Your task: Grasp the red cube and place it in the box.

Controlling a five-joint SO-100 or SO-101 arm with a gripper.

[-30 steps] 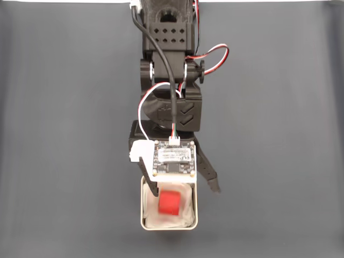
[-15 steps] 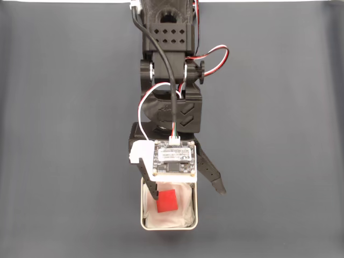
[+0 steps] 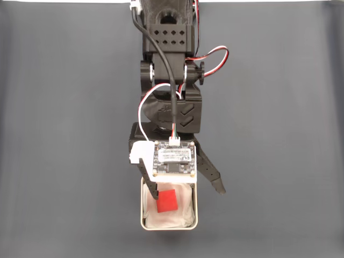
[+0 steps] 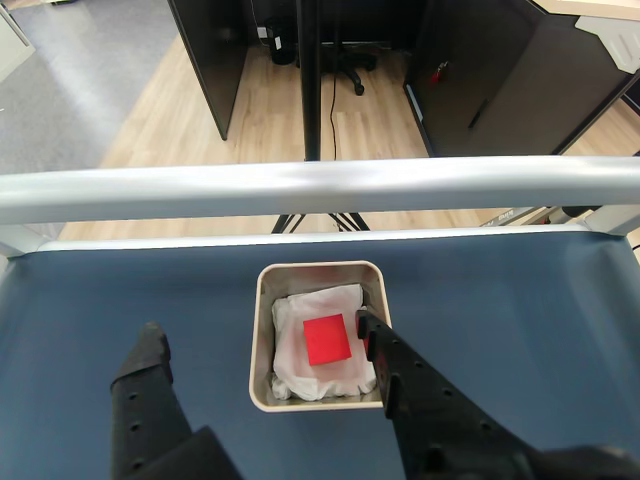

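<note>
Red cube (image 4: 327, 339) lying in the box (image 4: 262, 340), job nearly finished. Gripper (image 4: 262, 342) wide apart, holding nothing. Next, probably lift away.

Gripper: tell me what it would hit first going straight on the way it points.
Probably the square metal box: one finger already hangs over its white lining beside the small red cube; the other would meet dark tabletop.

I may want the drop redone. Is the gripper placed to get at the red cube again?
Probably yes: the open gripper hangs right over the box, and the red cube lies uncovered on the white lining.
</note>
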